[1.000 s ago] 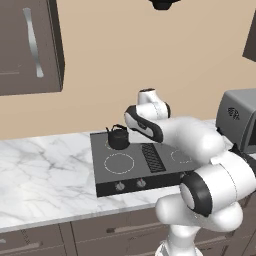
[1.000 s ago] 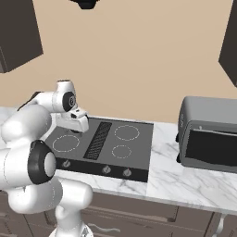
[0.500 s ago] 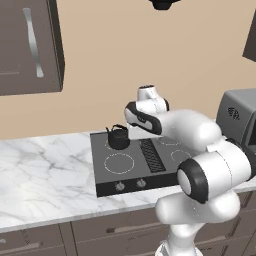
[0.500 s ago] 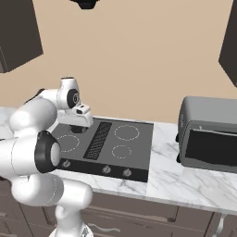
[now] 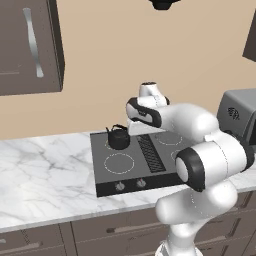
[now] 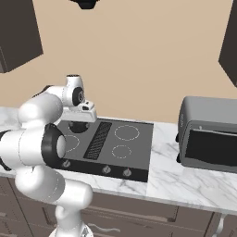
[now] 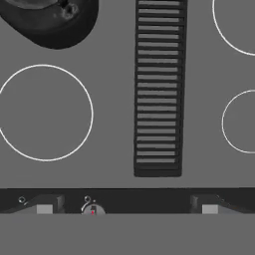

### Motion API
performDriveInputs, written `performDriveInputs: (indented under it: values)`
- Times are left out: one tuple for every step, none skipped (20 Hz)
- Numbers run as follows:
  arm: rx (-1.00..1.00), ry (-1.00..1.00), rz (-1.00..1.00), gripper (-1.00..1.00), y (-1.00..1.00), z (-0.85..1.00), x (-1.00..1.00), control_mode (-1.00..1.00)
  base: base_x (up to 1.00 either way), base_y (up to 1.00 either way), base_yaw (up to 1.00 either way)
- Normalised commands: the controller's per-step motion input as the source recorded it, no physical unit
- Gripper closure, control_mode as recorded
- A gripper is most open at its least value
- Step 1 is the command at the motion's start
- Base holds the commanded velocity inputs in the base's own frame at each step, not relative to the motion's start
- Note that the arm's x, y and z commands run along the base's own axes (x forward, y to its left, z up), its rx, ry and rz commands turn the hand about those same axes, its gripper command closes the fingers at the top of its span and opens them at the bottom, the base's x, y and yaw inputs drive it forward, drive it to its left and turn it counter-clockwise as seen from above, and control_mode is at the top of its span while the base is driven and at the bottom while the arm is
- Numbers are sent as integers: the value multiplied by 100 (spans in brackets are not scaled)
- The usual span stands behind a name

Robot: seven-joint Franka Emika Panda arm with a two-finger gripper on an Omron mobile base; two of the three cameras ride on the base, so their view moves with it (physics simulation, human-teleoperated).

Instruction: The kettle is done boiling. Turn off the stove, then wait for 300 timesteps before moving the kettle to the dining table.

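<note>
The small black kettle (image 5: 118,138) sits on the rear left burner of the dark stove (image 5: 125,175). My gripper (image 5: 135,132) hangs above the stove, just right of the kettle, over the ribbed vent strip (image 5: 150,152). In the hand view the gripper (image 7: 127,209) looks straight down. Its fingertips (image 7: 45,209) stand far apart, open, with nothing between them. There the kettle (image 7: 50,22) lies at the top left, beyond an empty burner ring (image 7: 45,113). In the right base view the hand (image 6: 81,113) partly covers the kettle (image 6: 77,127).
A grey toaster oven (image 6: 208,135) stands on the marble counter (image 6: 185,180) right of the stove (image 6: 134,148). Knobs (image 6: 107,170) line the stove's front edge. Dark wall cabinets (image 5: 30,45) hang at the upper left. Bare counter (image 5: 45,175) stretches left of the stove.
The arm's elbow and forearm have swung up and round. The hand has risen and moved somewhat right over the stove, its jaws open throughout. The kettle has not moved.
</note>
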Motion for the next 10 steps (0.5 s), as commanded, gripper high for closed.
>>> performDriveInputs:
  values:
    - [14, -10, 13, -100, -16, 0, 0, -100, 0, 0, 0]
    - [15, -8, 11, -100, -23, 0, 0, -100, 0, 0, 0]
    - [10, -5, 10, -100, -5, 0, 0, -100, 0, 0, 0]
    - [10, -4, 10, -100, 0, 0, 0, -100, 0, 0, 0]
    - [15, -5, 10, -100, -6, 0, 0, -100, 0, 0, 0]
    - [14, -2, 8, -100, -2, 0, 0, -100, 0, 0, 0]
    - [12, -3, 8, -100, 0, 0, 0, -100, 0, 0, 0]
    - [12, -3, 3, -100, 0, 0, 0, -100, 0, 0, 0]
    - [12, -4, 2, -100, 0, 0, 1, -100, 0, 0, 0]
    - [11, -4, 2, -100, 1, 0, 4, -100, 0, 0, 0]
